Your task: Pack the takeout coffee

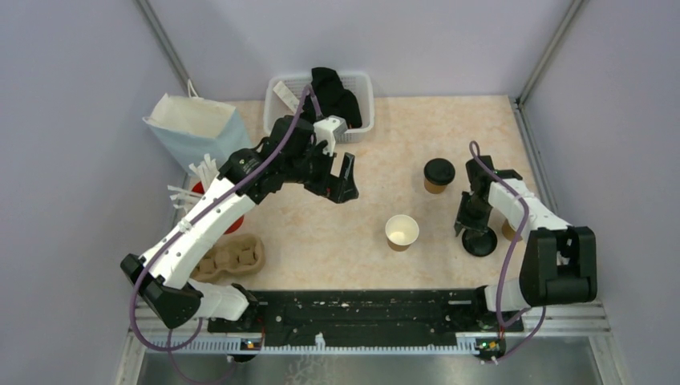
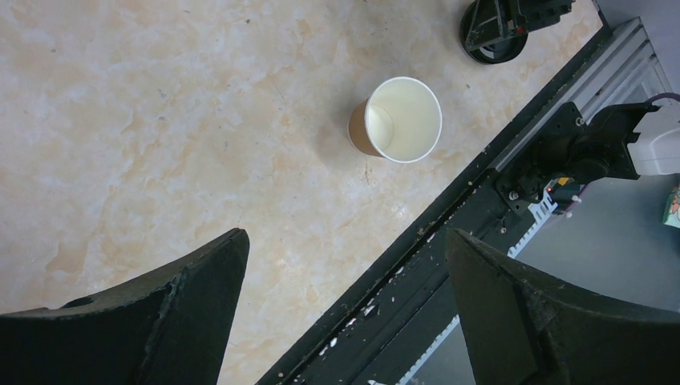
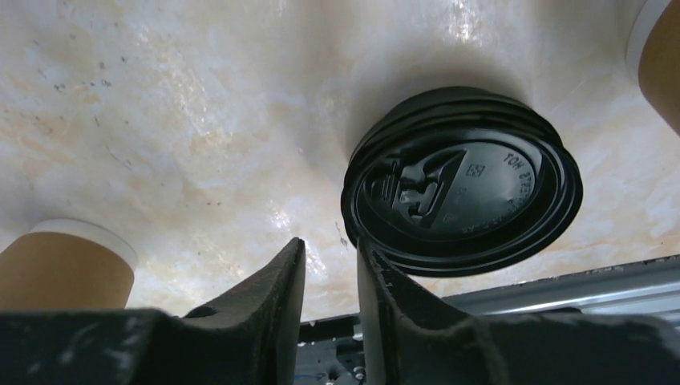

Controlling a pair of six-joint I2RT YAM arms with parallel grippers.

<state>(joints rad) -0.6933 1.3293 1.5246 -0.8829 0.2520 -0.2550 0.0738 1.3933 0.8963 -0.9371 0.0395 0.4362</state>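
Open cup (image 2: 397, 120) empty, white inside; left pincer (image 2: 345, 241) wide; right pincer (image 3: 330, 249) narrow, maybe touching black lid (image 3: 461, 180).

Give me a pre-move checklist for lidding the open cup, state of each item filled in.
1. Open cup upright, unlidded, empty inside: ok.
2. Right pincer gripping the black lid: cannot tell; fingers nearly together at its rim.
3. One lid, not a stack: cannot tell; several rims seem to show.
4. Table bare between lid and open cup: ok.
5. Left pincer open, empty, raised clear of cup: ok.
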